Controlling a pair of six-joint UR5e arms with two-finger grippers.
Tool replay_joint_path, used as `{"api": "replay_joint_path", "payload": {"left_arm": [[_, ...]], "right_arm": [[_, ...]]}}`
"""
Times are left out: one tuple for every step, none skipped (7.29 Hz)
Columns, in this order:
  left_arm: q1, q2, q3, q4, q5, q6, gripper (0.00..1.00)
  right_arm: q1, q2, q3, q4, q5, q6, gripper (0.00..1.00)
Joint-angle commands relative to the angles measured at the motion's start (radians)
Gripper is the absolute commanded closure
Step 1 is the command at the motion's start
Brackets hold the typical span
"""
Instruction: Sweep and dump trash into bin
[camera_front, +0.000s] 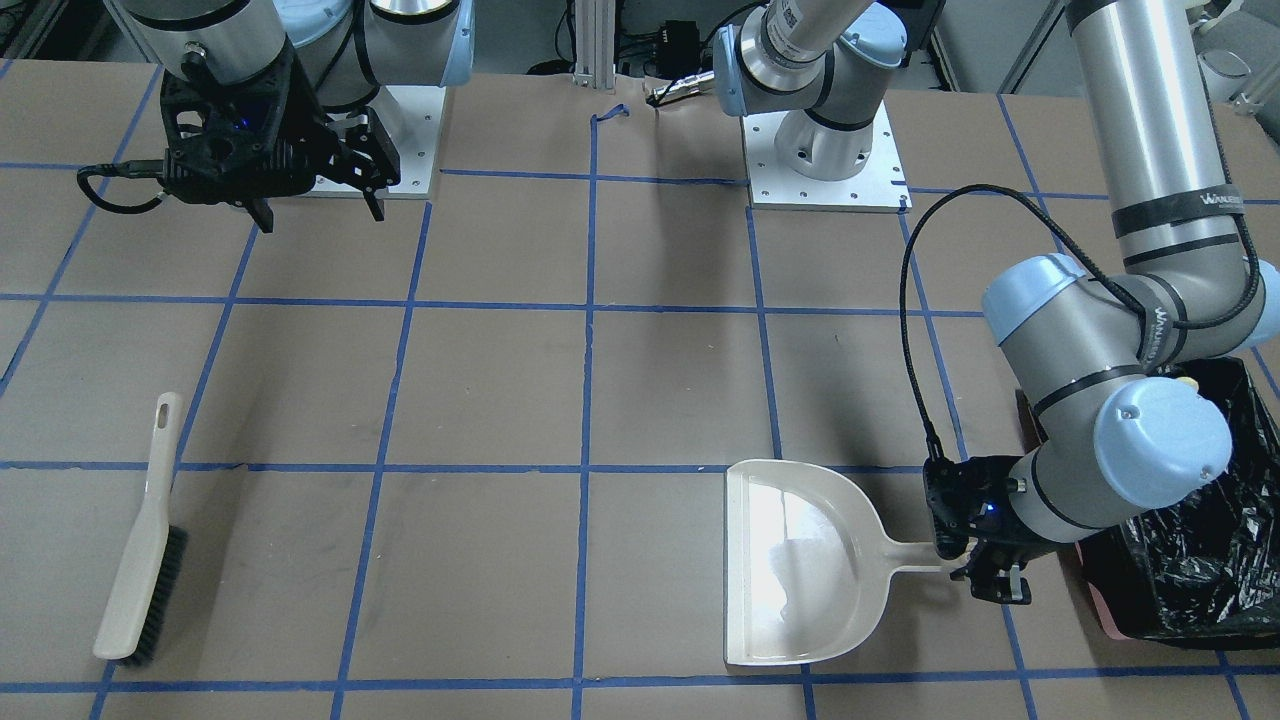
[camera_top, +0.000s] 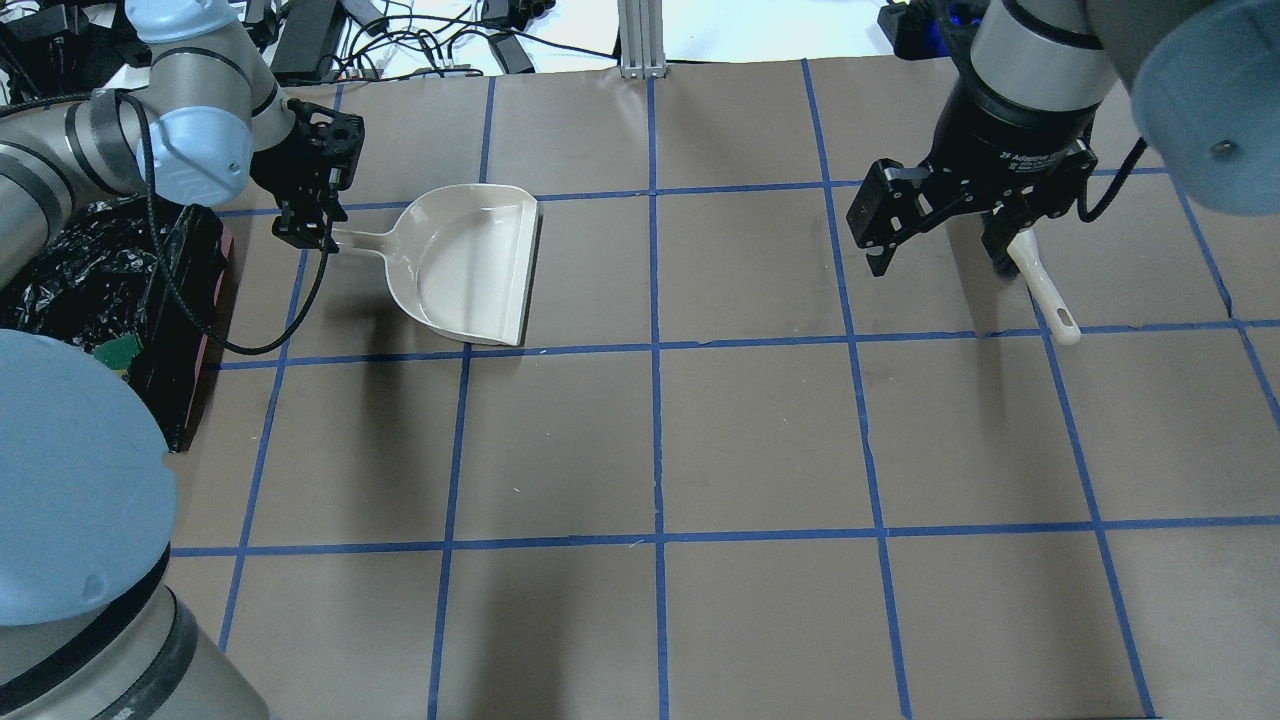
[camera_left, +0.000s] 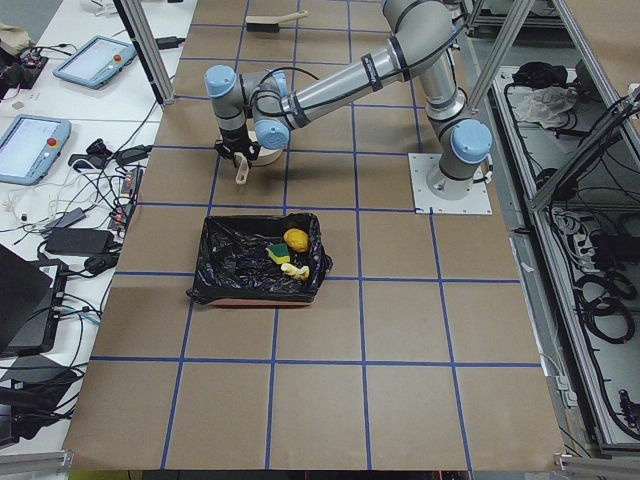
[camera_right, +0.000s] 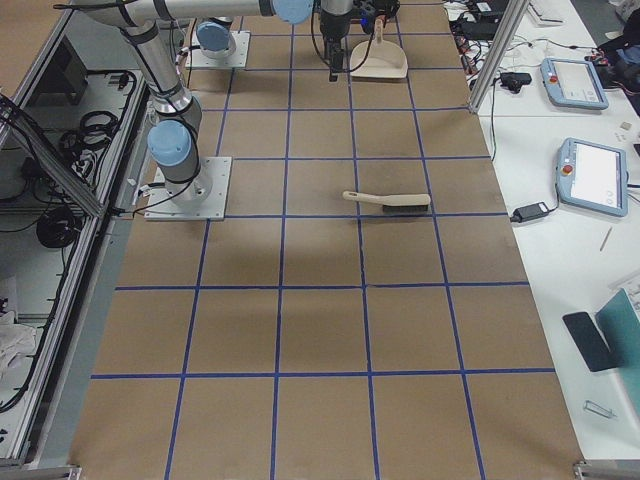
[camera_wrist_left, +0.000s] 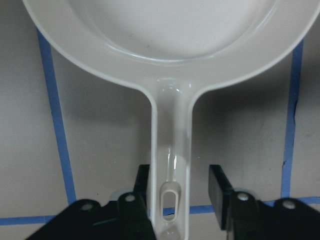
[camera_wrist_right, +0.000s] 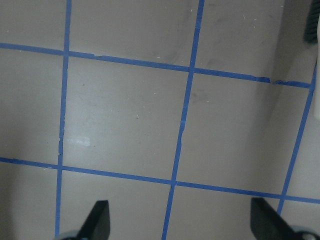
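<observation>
The cream dustpan (camera_front: 800, 560) lies flat and empty on the table. My left gripper (camera_front: 985, 580) is open around the end of its handle (camera_wrist_left: 172, 150), with one finger (camera_wrist_left: 142, 182) against the handle and the other a gap away. The black-lined bin (camera_front: 1200, 570) stands just beside that arm. In the exterior left view the bin (camera_left: 240, 260) holds the trash: a yellowish-brown lump (camera_left: 296, 241), the green-backed sponge (camera_left: 278, 255) and the cream slice (camera_left: 293, 270). My right gripper (camera_top: 940, 262) is open and empty, held above the table.
The cream brush (camera_front: 140, 560) with dark bristles lies on the table, its handle (camera_top: 1040, 290) showing under my right gripper. Blue tape lines grid the brown table. The arm base plates (camera_front: 825, 170) sit at the robot's edge.
</observation>
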Motion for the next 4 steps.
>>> {"api": "replay_joint_path", "payload": {"left_arm": [[0.001, 0.009, 0.021, 0.005, -0.005, -0.008, 0.27], [-0.001, 0.038, 0.035, -0.006, -0.006, -0.032, 0.27], [-0.001, 0.068, 0.065, -0.050, -0.008, -0.061, 0.27], [-0.004, 0.097, 0.105, -0.099, -0.018, -0.084, 0.28]], "right_arm": [[-0.001, 0.000, 0.001, 0.000, 0.000, 0.003, 0.00], [-0.001, 0.000, 0.001, 0.001, 0.000, 0.003, 0.00], [-0.001, 0.000, 0.001, 0.001, 0.000, 0.003, 0.00], [-0.001, 0.000, 0.001, 0.000, 0.000, 0.003, 0.00]]}}
